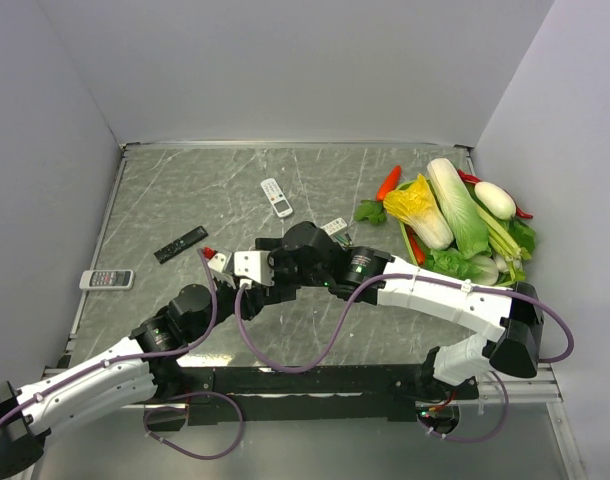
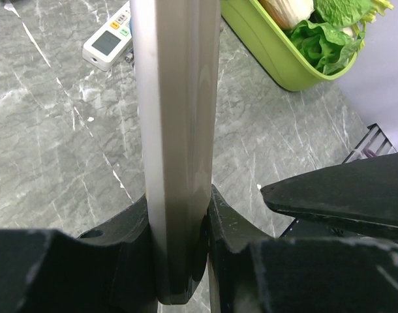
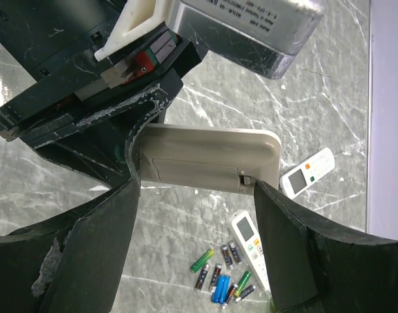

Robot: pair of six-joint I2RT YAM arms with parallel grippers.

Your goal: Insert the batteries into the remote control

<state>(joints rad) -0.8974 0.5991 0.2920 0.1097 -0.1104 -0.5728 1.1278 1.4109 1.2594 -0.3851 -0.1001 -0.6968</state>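
Two arms meet above the middle of a grey, white-veined marble table [image 1: 185, 190], with a lime-green plastic tray [image 2: 277, 62] of cabbage and lettuce at its right edge.

The left gripper [image 2: 179, 203] is clenched on one end of the mid-sized rectangular remote control [image 3: 209, 156], holding it clear of the tabletop. The remote's long axis runs straight out from the fingers, away from the left wrist, with a narrow side turned edge-on to that wrist camera. In the right wrist view the axis lies across the picture. The plain grey-beige back faces that camera, the outline of the bay cover and its catch show, and the rounded free end points right.

The right gripper [image 3: 197, 195] hangs with its black jaws spread wide to either side of the remote, gripping nothing.

A long slim white remote [image 3: 248, 240] and a small white remote with orange and green buttons [image 3: 308, 171] lie on the marble below. Just beside the slim one lies a loose cluster of thin green, blue and dark cylindrical batteries [image 3: 222, 274].

Small print on a grey housing [image 3: 251, 26] above the remote is too fine to read.
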